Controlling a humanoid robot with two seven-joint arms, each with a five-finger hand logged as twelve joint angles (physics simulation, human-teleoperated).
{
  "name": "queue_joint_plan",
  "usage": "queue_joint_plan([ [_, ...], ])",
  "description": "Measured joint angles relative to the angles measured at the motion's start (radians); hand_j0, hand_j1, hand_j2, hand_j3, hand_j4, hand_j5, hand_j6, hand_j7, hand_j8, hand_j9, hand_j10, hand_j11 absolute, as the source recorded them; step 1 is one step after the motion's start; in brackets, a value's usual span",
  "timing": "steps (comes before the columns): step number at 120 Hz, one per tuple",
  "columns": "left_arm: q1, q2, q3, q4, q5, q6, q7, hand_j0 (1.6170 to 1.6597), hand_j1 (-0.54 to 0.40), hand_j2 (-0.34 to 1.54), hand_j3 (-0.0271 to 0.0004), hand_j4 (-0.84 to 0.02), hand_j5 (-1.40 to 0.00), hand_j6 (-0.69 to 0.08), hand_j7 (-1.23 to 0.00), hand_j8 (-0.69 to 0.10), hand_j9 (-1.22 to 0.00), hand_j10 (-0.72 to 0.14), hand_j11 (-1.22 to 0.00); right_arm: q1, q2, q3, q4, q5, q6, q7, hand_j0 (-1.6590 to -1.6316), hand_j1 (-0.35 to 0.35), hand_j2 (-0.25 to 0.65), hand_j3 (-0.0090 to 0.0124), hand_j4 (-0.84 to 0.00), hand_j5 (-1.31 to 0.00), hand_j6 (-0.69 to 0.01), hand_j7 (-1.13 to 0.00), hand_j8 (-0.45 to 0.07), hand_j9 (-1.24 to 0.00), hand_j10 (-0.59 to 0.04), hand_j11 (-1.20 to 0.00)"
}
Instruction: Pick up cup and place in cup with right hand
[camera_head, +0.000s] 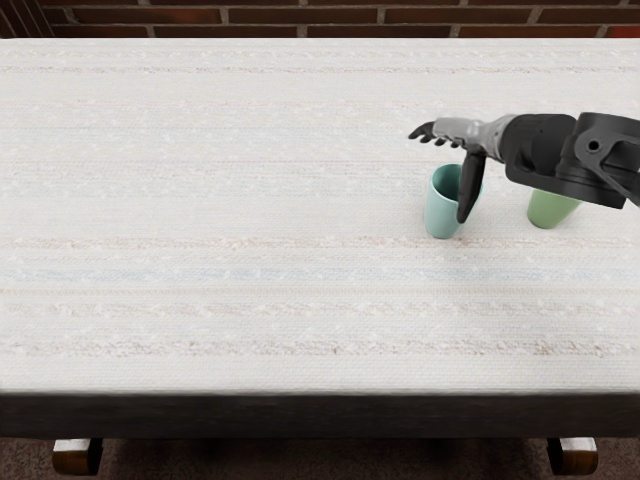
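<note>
Brick wall (350, 16) in dark reddish brown along the top edge of the frame, pale mortar between courses; dark wood (22, 18) in the upper left corner. White cloth (220, 200) covers the table from side to side, woven texture, faint horizontal stripes in beige and grey-blue. Dark front edge (300, 415) of the table below it; at lower left and lower right, one brown foot each (77, 457), pale on top, over a brown floor (330, 462). Teal cup (440, 210): right of centre, upper half of the frame, on the cloth, mouth up, interior partly visible. Green cup (548, 210): farther right, near the teal one and apart from it; only its lower part shows, the rest hidden by the arm, so rim and contents cannot be read. Right arm (545, 150), black, enters at the right edge, upper half. Right hand (462, 130), grey with black digits: released, holding nothing. Fingers (424, 131) extend toward the left of the frame, above the teal cup in the view; thumb (469, 188) points down, overlapping that cup's right side. Contact between thumb and cup: cannot tell from this angle.
</note>
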Motion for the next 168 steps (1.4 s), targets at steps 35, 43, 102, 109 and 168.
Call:
queue_joint_plan([
  [35,0.0,0.0,0.0,0.0,0.0,0.0,0.0,1.6581,0.349,0.0,0.0,0.0,0.0,0.0,0.0,0.0,0.0,0.0,0.0,-0.081,-0.007,-0.014,0.002,-0.026,-0.146,0.0,-1.6581,-0.099,-0.04,0.0,-0.213,-0.27,-0.215,-0.27,-0.214,-0.27,-0.212,-0.27],
  [43,0.0,0.0,0.0,0.0,0.0,0.0,0.0,1.6581,0.349,0.0,0.0,0.0,0.0,0.0,0.0,0.0,0.0,0.0,0.0,-0.089,-0.006,-0.018,0.002,-0.027,-0.158,0.0,-1.6581,-0.057,-0.047,0.0,-0.249,-0.32,-0.25,-0.32,-0.249,-0.32,-0.248,-0.32],
  [102,0.0,0.0,0.0,0.0,0.0,0.0,0.0,1.6581,0.349,0.0,0.0,0.0,0.0,0.0,0.0,0.0,0.0,0.0,0.0,-0.103,-0.028,0.033,0.004,-0.011,-0.147,0.0,-1.6541,0.055,-0.108,-0.0004,-0.425,-0.57,-0.302,-0.56,-0.297,-0.56,-0.424,-0.56],
  [109,0.0,0.0,0.0,0.0,0.0,0.0,0.0,1.6581,0.349,0.0,0.0,0.0,0.0,0.0,0.0,0.0,0.0,0.0,0.0,-0.102,-0.042,0.062,0.004,0.001,-0.114,0.0,-1.6536,0.041,-0.108,-0.0002,-0.435,-0.58,-0.322,-0.57,-0.306,-0.57,-0.434,-0.57],
  [168,0.0,0.0,0.0,0.0,0.0,0.0,0.0,1.6581,0.349,0.0,0.0,0.0,0.0,0.0,0.0,0.0,0.0,0.0,0.0,0.098,-0.169,0.104,-0.125,0.115,0.098,0.0,-1.6533,0.036,-0.115,0.0002,-0.441,-0.61,-0.318,-0.59,-0.281,-0.6,-0.418,-0.6],
])
